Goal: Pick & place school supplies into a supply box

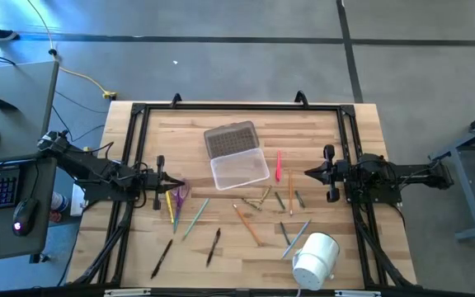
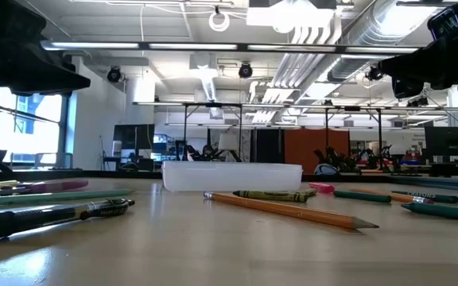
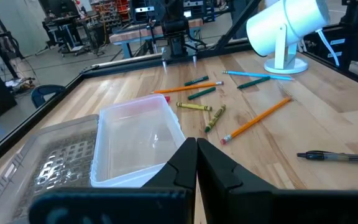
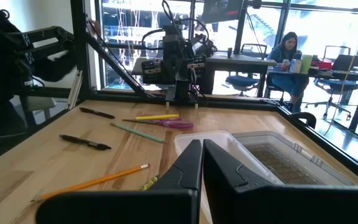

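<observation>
Dozen-odd loose pencils and pens (image 1: 246, 223) beside supply box (image 1: 239, 167): light, stiff, roll-prone, best pinched mid-shaft; left gripper (image 1: 161, 181) nearly closed, right gripper (image 1: 328, 172) shut, both empty.

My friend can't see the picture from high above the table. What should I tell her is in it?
A small clear plastic supply box lies open mid-table, its grey ribbed lid folded back. Thin colourful pens and pencils lie scattered around it, near a small white lamp. The left gripper and right gripper face inward, both shut.

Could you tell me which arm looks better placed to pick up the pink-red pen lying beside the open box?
Probably the right. The right gripper, shut, hangs close to the pink-red pen, on the same side of the supply box. The left gripper, shut, hangs across the box, by the yellow pencil and purple scissors.
</observation>
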Motion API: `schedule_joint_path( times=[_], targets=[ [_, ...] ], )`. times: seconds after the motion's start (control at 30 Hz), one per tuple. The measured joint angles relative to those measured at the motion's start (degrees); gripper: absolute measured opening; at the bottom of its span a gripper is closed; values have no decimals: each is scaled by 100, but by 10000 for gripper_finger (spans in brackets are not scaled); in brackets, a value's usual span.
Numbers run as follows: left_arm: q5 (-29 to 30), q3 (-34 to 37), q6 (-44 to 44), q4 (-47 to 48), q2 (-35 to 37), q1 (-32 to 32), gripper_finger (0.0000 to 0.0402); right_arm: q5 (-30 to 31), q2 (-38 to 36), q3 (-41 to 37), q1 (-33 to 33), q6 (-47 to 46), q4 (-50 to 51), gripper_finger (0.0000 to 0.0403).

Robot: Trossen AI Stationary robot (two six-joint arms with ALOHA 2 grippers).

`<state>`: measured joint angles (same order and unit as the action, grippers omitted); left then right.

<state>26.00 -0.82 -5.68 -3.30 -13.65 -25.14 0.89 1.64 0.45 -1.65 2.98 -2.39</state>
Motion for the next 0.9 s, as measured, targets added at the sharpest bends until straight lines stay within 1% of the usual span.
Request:
schedule_joint_path(
  times=[0.7, 0.73, 0.83, 0.9],
  targets=[
    [13, 2, -12, 0, 1, 1, 46, 0, 1, 2, -2, 0, 0, 0],
    [51, 0, -125, 0, 0, 3, 46, 0, -1, 2, -1, 0, 0, 0],
    [402, 0, -671, -10, -49, 86, 46, 0, 1, 2, -2, 0, 0, 0],
    [483, 1, -779, -1, -61, 135, 46, 0, -1, 0, -1, 0, 0, 0]
  ],
)
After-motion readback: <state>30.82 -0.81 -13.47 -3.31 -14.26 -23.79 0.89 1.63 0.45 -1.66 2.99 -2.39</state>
